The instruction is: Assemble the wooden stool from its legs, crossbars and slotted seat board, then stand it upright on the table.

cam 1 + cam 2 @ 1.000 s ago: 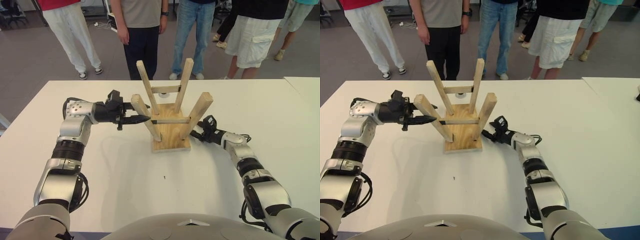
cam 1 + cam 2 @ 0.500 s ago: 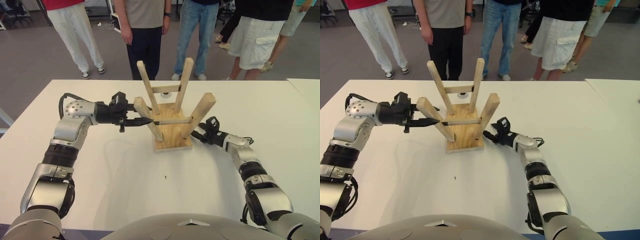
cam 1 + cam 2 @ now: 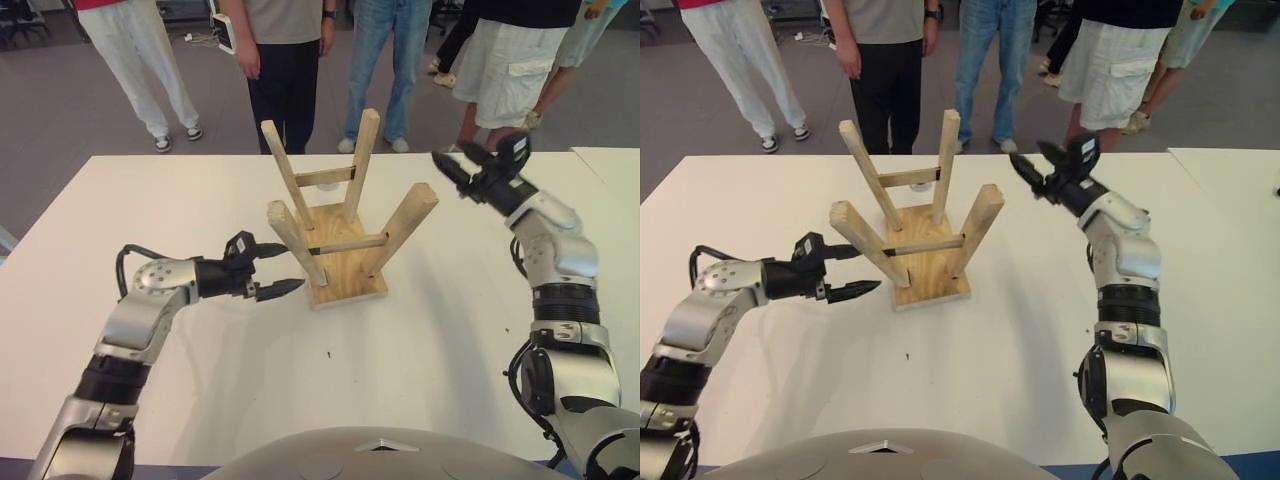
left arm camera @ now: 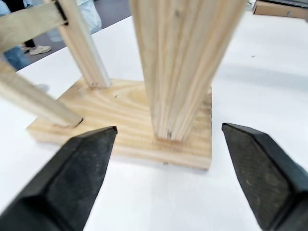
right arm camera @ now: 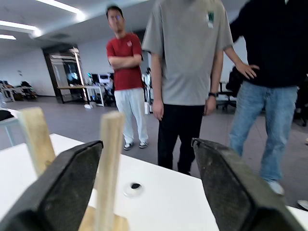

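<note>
The wooden stool stands upside down in the middle of the table, its seat board point(image 3: 345, 287) flat on the top and its legs pointing up. One crossbar point(image 3: 345, 243) joins the two near legs and another crossbar point(image 3: 325, 177) joins the two far legs. My left gripper point(image 3: 292, 265) is open, low over the table just left of the near left leg point(image 4: 185, 72), which stands just beyond its fingertips point(image 4: 79, 173), in line with the gap between them. My right gripper point(image 3: 450, 160) is open and empty, raised in the air to the right of the stool, level with the leg tops.
Several people stand beyond the table's far edge. A small white disc point(image 5: 132, 188) lies on the table behind the stool. A second table point(image 3: 612, 165) begins at the far right. Bare tabletop point(image 3: 330, 390) stretches in front of the stool.
My right gripper has left the base of the near right leg and risen up and to the right. My left gripper has dropped from the near crossbar to just above the table and opened wider.
</note>
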You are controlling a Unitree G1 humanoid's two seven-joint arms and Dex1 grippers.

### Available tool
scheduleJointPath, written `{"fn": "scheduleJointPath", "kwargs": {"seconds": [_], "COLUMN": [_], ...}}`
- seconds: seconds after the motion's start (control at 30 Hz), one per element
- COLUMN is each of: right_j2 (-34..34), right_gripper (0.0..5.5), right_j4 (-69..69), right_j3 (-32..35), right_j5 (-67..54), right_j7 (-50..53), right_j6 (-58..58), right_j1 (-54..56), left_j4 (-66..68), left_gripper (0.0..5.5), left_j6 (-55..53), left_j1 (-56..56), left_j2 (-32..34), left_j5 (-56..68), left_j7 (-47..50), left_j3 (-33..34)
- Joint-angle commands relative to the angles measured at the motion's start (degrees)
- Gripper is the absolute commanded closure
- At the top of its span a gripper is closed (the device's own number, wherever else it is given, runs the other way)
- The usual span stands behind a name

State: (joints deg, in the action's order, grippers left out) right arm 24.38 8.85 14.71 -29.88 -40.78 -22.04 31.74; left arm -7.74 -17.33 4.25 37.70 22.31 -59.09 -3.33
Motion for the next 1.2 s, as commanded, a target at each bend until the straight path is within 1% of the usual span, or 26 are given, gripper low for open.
{"fn": "scheduleJointPath", "kwargs": {"seconds": [0.03, 0.1, 0.17, 0.2, 0.27, 0.33, 0.4, 0.43, 0.47, 0.53, 0.6, 0.63, 0.67, 0.73, 0.8, 0.87, 0.9, 0.97, 1.07, 1.13, 1.2], "right_j2": [2.5, 4.4, 7.1, 8.8, 13.5, 15.1, 17.1, 16.6, 14.7, 8.3, 1.4, -2.2, -4.0, -2.4, 1.0, 3.9, 4.9, 5.3, 3.6, 1.6, -1.9], "right_gripper": [2.04, 2.04, 2.04, 2.04, 2.04, 2.04, 2.04, 2.04, 2.04, 2.04, 2.04, 2.04, 2.04, 2.04, 2.04, 2.04, 2.04, 2.04, 2.04, 2.04, 2.04], "right_j4": [-22.4, -27.6, -30.1, -30.2, -28.3, -24.9, -22.4, -22.0, -22.7, -25.7, -30.4, -33.9, -37.0, -39.1, -33.1, -23.2, -19.3, -15.8, -14.7, -15.5, -18.7], "right_j3": [1.5, -0.4, -3.0, -4.7, -10.2, -12.4, -15.2, -15.2, -14.7, -12.7, -12.1, -14.0, -17.2, -25.9, -36.3, -46.8, -50.5, -54.1, -52.9, -49.6, -44.2], "right_j5": [-19.1, -21.2, -18.1, -14.8, -2.9, 4.6, 10.7, 11.0, 9.4, 4.3, 0.2, 0.7, 3.5, 15.7, 31.0, 43.3, 47.2, 49.1, 47.5, 46.5, 43.4], "right_j7": [-1.1, -1.5, -1.3, -1.0, -0.3, 0.9, -0.2, -0.6, -0.4, 2.6, 8.9, 13.3, 16.1, 19.6, 23.4, 24.9, 24.5, 20.7, 18.1, 19.6, 21.0], "right_j6": [-15.5, -19.1, -19.6, -18.6, -12.8, -8.0, -3.1, -2.0, -1.3, -1.0, -2.6, -4.3, -5.1, -4.0, -0.5, 1.0, 1.9, 3.4, 5.4, 6.7, 6.3], "right_j1": [-1.3, -4.0, -6.1, -6.7, -7.6, -7.2, -7.5, -7.4, -6.4, -2.4, 2.7, 4.5, 5.1, 2.9, -2.5, -7.3, -8.8, -11.8, -12.8, -10.9, -7.8], "left_j4": [-6.3, -7.7, -8.4, -8.5, -8.7, -8.9, -9.0, -8.7, -8.4, -7.7, -7.6, -7.7, -7.7, -7.8, -7.9, -7.8, -7.6, -7.9, -8.0, -8.0, -7.6], "left_gripper": [1.35, 1.35, 1.35, 1.35, 1.35, 1.35, 1.35, 1.35, 1.35, 1.35, 1.35, 1.35, 1.35, 1.35, 1.35, 1.35, 1.35, 1.35, 1.35, 1.35, 1.35], "left_j6": [-3.5, -4.5, -4.6, -4.3, -3.7, -2.9, -2.4, -1.9, -1.5, -0.7, -0.3, -0.3, -0.2, -0.1, 0.0, 0.0, -0.2, -0.4, -0.2, 0.2, 1.4], "left_j1": [-7.0, -8.7, -9.4, -9.4, -8.8, -8.1, -7.3, -6.8, -6.4, -5.8, -5.5, -5.5, -5.5, -5.7, -6.1, -5.9, -5.2, -4.9, -4.8, -4.1, -2.3], "left_j2": [1.1, 0.5, -0.2, -0.5, -1.5, -2.3, -3.1, -3.4, -3.8, -4.4, -4.9, -5.2, -5.5, -5.8, -6.0, -5.9, -5.9, -5.9, -6.2, -6.8, -7.8], "left_j5": [1.7, 2.3, 2.6, 2.6, 2.9, 2.6, 2.6, 2.6, 2.6, 2.5, 2.8, 3.0, 3.1, 3.3, 3.6, 3.6, 3.6, 3.8, 3.8, 3.9, 3.1], "left_j7": [2.9, 4.0, 5.4, 6.0, 7.4, 8.3, 9.1, 9.2, 9.3, 9.4, 9.9, 10.4, 10.8, 11.4, 11.8, 11.8, 11.7, 11.8, 12.5, 13.9, 16.8], "left_j3": [3.1, 3.9, 4.8, 5.2, 6.1, 6.3, 6.5, 6.5, 6.6, 6.8, 7.3, 7.7, 8.1, 8.9, 9.8, 10.2, 10.1, 10.5, 11.0, 11.4, 12.7]}}
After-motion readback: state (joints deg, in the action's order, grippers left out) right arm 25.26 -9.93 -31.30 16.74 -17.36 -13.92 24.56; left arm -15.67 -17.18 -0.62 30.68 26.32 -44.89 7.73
